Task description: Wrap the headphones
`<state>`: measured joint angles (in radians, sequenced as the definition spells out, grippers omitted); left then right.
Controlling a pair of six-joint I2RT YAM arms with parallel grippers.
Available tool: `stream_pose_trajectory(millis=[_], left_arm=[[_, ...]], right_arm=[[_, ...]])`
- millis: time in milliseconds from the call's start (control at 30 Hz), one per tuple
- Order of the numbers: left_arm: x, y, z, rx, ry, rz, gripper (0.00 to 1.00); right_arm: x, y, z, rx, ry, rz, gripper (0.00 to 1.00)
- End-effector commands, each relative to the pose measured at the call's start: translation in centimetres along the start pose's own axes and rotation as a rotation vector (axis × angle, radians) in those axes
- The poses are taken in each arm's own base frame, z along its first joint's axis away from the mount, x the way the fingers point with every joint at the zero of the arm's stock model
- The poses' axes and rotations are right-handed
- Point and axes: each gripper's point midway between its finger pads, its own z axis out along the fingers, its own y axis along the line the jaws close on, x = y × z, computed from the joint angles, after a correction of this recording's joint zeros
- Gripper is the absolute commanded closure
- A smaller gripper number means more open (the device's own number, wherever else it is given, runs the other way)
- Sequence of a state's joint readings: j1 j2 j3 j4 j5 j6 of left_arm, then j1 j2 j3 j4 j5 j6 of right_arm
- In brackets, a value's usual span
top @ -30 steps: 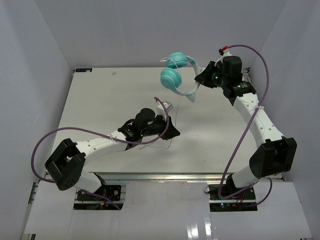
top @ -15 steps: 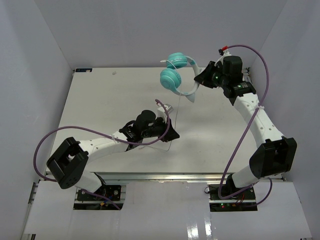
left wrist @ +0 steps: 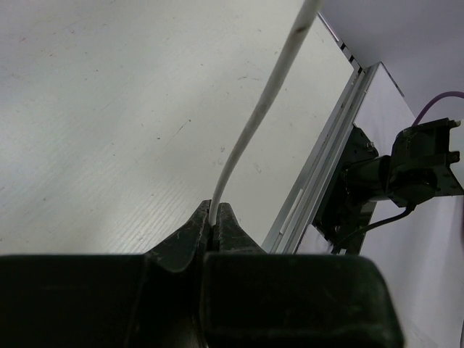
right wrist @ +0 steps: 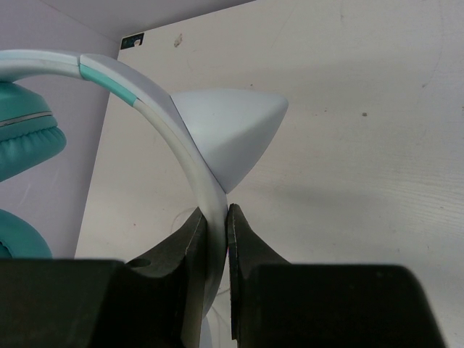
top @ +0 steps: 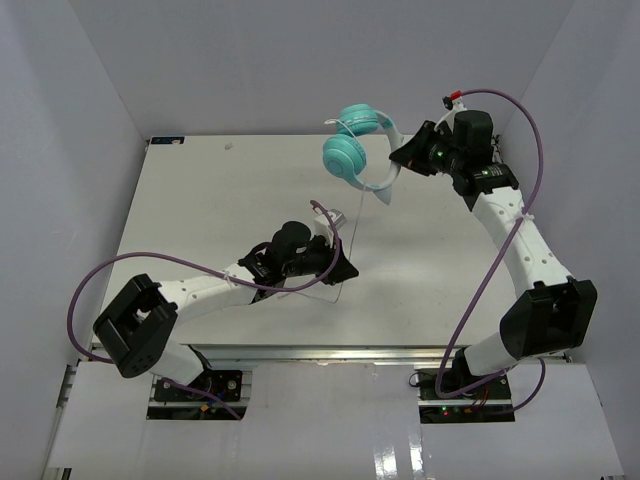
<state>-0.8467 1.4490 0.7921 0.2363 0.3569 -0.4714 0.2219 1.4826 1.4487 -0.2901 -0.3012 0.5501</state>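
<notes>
The teal headphones (top: 348, 150) hang in the air at the back of the table, held by their pale headband (right wrist: 156, 116). My right gripper (top: 402, 160) is shut on that headband (top: 380, 180), just below a pale cat-ear cone (right wrist: 232, 134). Two teal earcups (right wrist: 25, 138) show at the left of the right wrist view. The thin whitish cord (top: 352, 225) runs down from the headphones to my left gripper (top: 345, 268), which is shut on the cord (left wrist: 250, 130) above the table's middle front.
The white table (top: 200, 200) sits inside pale walls. Its metal front rail (left wrist: 319, 181) and the right arm's base (left wrist: 406, 174) show in the left wrist view. Purple arm cables (top: 500, 260) loop beside both arms.
The right gripper has barely moved the headphones. The left arm has swung a little, still gripping the cord.
</notes>
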Motion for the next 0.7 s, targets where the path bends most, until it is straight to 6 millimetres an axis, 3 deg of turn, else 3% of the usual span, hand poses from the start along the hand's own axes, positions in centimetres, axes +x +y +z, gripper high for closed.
stream_pose_trajectory(millis=[0,667], left_arm=[[0.8,-0.5,-0.2,0.02,0.022,0.011,1.0],[-0.6,2.4,-0.8,-0.111,-0.007,0.132,0.97]], right_arm=[[-4.8,4.3,-2.8,-0.138,-0.14,0.0,0.92],[-3.4,7.0,-6.2,-0.364,-0.071,-0.081,0.92]])
